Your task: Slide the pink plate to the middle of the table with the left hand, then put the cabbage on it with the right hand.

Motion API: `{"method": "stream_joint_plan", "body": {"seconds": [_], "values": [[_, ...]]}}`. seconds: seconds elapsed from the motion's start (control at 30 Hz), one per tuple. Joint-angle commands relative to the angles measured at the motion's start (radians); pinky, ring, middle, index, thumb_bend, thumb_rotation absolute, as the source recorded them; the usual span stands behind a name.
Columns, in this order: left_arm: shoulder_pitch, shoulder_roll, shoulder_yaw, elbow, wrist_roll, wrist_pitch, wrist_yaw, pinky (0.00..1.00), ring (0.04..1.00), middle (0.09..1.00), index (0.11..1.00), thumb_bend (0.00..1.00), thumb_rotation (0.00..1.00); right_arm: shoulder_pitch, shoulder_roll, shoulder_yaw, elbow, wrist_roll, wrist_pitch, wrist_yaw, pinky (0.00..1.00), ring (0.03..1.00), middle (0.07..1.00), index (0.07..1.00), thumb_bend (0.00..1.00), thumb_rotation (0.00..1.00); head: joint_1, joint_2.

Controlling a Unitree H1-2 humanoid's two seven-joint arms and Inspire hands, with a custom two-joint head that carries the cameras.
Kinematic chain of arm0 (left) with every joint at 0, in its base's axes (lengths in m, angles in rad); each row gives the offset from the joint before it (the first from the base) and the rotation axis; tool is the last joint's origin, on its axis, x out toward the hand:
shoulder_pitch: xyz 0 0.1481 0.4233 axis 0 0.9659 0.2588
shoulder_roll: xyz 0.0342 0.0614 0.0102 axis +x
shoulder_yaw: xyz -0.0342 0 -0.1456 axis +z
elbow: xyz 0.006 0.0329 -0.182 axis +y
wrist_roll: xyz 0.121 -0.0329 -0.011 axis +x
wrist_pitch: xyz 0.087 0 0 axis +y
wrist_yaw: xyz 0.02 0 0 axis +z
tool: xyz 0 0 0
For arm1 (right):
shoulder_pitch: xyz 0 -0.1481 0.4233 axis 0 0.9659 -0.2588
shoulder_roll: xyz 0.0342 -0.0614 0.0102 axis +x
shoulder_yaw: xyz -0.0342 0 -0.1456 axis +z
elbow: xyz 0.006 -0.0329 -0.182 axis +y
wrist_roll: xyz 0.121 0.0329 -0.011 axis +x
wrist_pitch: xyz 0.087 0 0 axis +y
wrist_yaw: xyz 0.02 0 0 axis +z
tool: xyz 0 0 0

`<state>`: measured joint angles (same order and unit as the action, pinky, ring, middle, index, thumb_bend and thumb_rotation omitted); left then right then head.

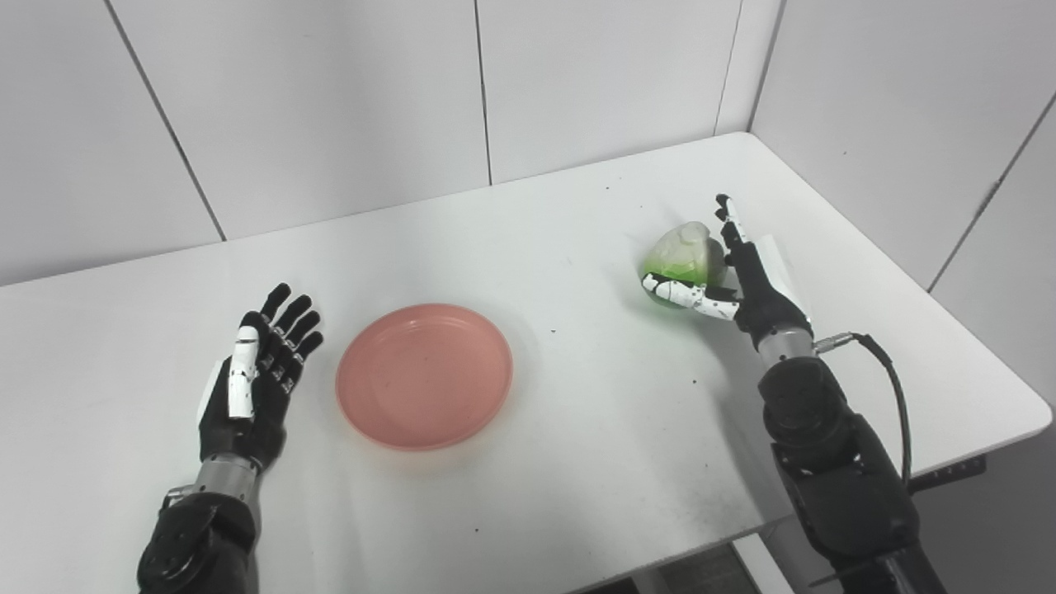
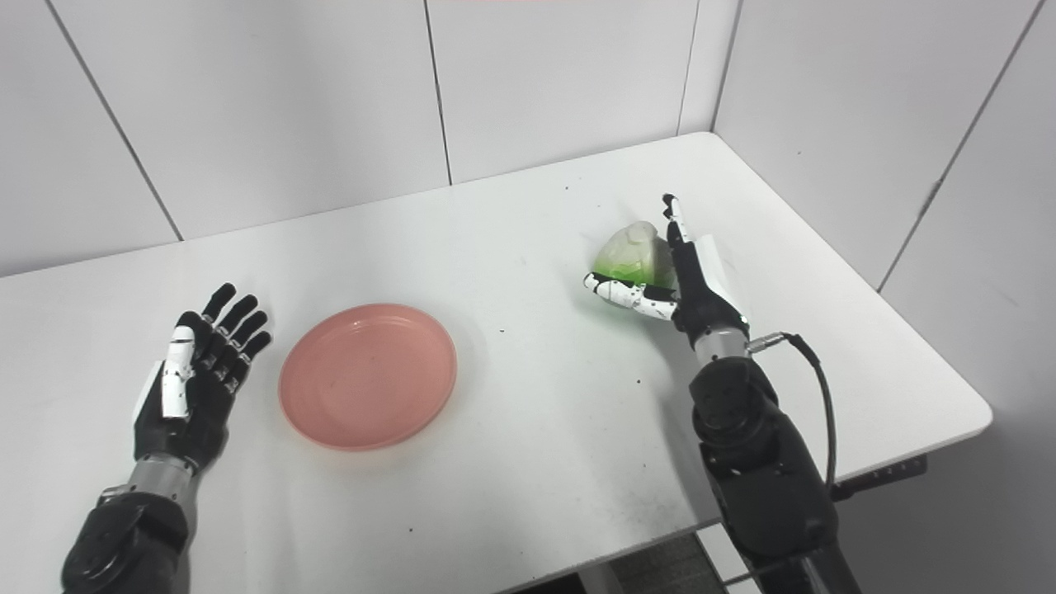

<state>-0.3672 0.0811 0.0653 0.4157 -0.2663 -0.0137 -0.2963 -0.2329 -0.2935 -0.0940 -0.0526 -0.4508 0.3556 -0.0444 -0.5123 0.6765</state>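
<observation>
Two hands over one white table (image 1: 577,429), matte top with rounded corners, scattered dark specks and smudges, heaviest toward the near edge. White panelled walls (image 1: 330,107) close it in at the back and on the right, with thin dark seams between panels.

Pink plate (image 1: 424,375): round, shallow, smooth plastic look with a raised rim, lying flat left of table centre, nothing on it.

Left hand (image 1: 252,379): black fingers, white thumb segments, released, fingers spread and pointing away, just beside the plate's left edge but apart from it, holding nothing.

Cabbage (image 1: 683,257): rounded toy, glossy green low down, pale cream on top, on the right part of the table, well apart from the plate. Right hand (image 1: 734,280) is open around it, not grasping it: thumb across the near side, fingers up behind the far side. The cabbage rests on the table.

Black cable (image 1: 895,396) loops from the right wrist down the forearm.
</observation>
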Motion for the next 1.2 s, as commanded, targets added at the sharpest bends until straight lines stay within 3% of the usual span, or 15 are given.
{"method": "stream_joint_plan", "body": {"seconds": [0.0, 0.6, 0.83, 1.17], "values": [[0.049, 0.019, 0.004, 0.044, -0.004, 0.010, -0.014, 0.91, 0.909, 0.915, 0.909, 0.50, 1.00, -0.050, -0.025, 0.007, -0.008, -0.012, 0.010, -0.004, 0.82, 0.924, 0.950, 0.998, 1.00, 0.55, 0.001, 0.000], [0.056, 0.030, 0.003, 0.027, -0.017, 0.027, -0.025, 0.92, 0.917, 0.919, 0.911, 0.50, 1.00, -0.102, -0.048, 0.046, 0.069, -0.009, 0.021, 0.006, 0.77, 0.909, 0.956, 0.998, 1.00, 0.56, -0.002, 0.014], [0.062, 0.033, 0.000, 0.009, -0.021, 0.041, -0.029, 0.92, 0.917, 0.916, 0.906, 0.50, 1.00, -0.140, -0.058, 0.080, 0.097, -0.031, 0.073, 0.024, 0.72, 0.885, 0.954, 1.000, 1.00, 0.56, -0.001, 0.022], [0.066, 0.032, 0.004, -0.009, -0.026, 0.061, -0.030, 0.92, 0.916, 0.915, 0.906, 0.49, 1.00, -0.192, -0.067, 0.109, 0.167, -0.042, 0.086, 0.031, 0.75, 0.899, 0.961, 1.000, 1.00, 0.53, -0.002, 0.023]]}}
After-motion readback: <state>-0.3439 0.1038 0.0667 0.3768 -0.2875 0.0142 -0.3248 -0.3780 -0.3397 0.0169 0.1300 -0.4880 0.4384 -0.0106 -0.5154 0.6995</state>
